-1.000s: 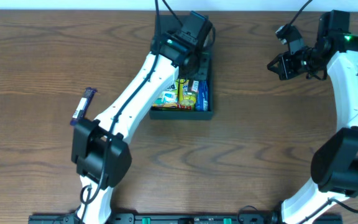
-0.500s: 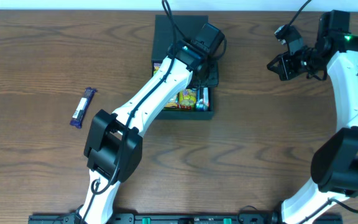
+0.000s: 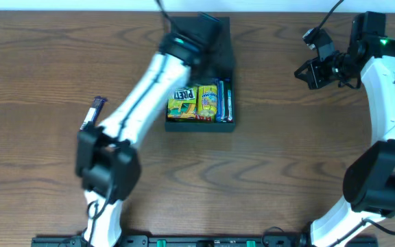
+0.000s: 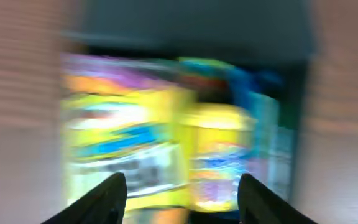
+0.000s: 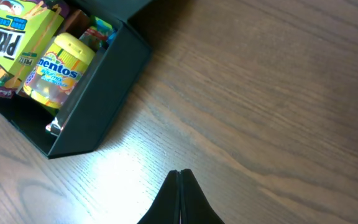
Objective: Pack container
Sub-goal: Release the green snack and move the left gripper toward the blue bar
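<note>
I see the wooden bench (image 3: pixel 286 171) filling the overhead view. My left arm (image 3: pixel 136 96) reaches across it towards the far edge, smeared by motion. The right arm (image 3: pixel 389 89) stands along the right side.

The container (image 3: pixel 199 125), a dark teal-green square box, sits at the far middle of the bench. Its lid (image 3: pixel 223 41) is open on the far side, partly hidden under the left arm.

The left pincer (image 4: pixel 182 205) hangs above the open box. Its fingers (image 4: pixel 107 199) are spread apart with nothing between them. That wrist view is badly blurred, so I only get yellow, green and blue patches there.

The right pincer (image 5: pixel 180 186) is over bare wood, well apart from the box, with its tips pressed together and holding nothing.

Inside the box, side by side:
- a green and yellow pack (image 5: pixel 11 37) marked "PRETZ"
- a yellow bottle (image 5: pixel 58 71) marked "mentos"
- a blue packet (image 3: pixel 225 101) against the right wall, whose print I cannot read

A small purple bar (image 3: pixel 92 114) lies alone on the bench, well left of the box, just beside the left arm. Its label is too small to read.
</note>
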Controlling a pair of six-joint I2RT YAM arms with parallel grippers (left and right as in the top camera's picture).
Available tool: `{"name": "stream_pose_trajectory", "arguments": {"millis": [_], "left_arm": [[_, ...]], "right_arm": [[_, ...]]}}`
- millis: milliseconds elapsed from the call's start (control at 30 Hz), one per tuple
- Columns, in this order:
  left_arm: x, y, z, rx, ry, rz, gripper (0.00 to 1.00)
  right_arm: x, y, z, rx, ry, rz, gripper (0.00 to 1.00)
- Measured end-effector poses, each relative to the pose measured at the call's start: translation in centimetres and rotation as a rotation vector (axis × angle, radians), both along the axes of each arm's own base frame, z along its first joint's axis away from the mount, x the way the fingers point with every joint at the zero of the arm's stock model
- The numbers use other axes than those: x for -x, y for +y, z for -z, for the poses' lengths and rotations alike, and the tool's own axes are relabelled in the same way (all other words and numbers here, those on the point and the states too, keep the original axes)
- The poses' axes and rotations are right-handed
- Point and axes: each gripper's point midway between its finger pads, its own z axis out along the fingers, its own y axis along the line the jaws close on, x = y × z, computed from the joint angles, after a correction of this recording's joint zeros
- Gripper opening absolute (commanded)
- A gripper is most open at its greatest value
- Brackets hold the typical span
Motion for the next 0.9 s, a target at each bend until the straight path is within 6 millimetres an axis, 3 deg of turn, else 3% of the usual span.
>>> {"name": "stream_pose_trajectory", "arguments": {"millis": [67,167,233,267,367,500,600,900], "left_arm": [[-0.3,7.4,-4.6,-0.139,-0.088,-0.082,0.61],[2.7,16.2,-8.5,-0.284,-0.054,-0.115,0.53],[3.6,18.6,-8.1,-0.269,-0.012,-0.116,0.53],[4.2,19.7,-7.2,-0.261,0.023,-0.119,0.59],[6.0,23.8,-2.4,-0.216,0.097,-0.182,0.67],[8.6,26.8,3.6,-0.148,0.174,-0.218,0.68],[8.9,27.4,6.7,-0.127,0.170,-0.196,0.72],[6.9,28.6,10.5,-0.188,0.018,-0.168,0.98]], "right_arm": [[0.0,0.0,0.0,-0.001,0.001,0.000,0.02],[0.0,0.0,0.0,-0.001,0.002,0.000,0.02],[0.0,0.0,0.0,-0.001,0.001,0.000,0.01],[0.0,0.0,0.0,-0.001,0.002,0.000,0.02],[-0.1,0.0,0.0,0.000,-0.004,0.000,0.02],[-0.2,0.0,-0.1,-0.001,-0.005,0.004,0.02],[-0.1,0.0,0.0,-0.005,0.001,0.011,0.02],[0.7,0.1,0.2,-0.015,0.045,0.022,0.01]]}}
